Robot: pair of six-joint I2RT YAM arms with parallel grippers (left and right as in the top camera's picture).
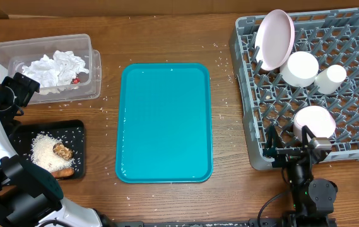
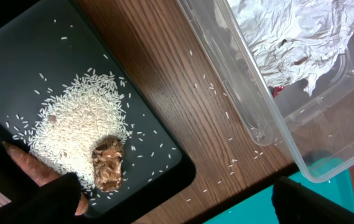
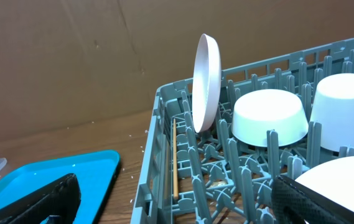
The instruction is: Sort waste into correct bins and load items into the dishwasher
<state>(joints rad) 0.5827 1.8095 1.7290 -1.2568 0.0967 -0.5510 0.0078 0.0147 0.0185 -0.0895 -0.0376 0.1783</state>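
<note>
Right wrist alone shows thin stick (image 3: 175, 158) w/in rack (image 3: 153, 163).

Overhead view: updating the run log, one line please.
square grey plastic dish rack: round pinkish plate, two white bowls, small white cup; left hand open; right hand open

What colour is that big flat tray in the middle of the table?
Plain teal, no pattern; the overhead view shows the serving tray best.
</note>
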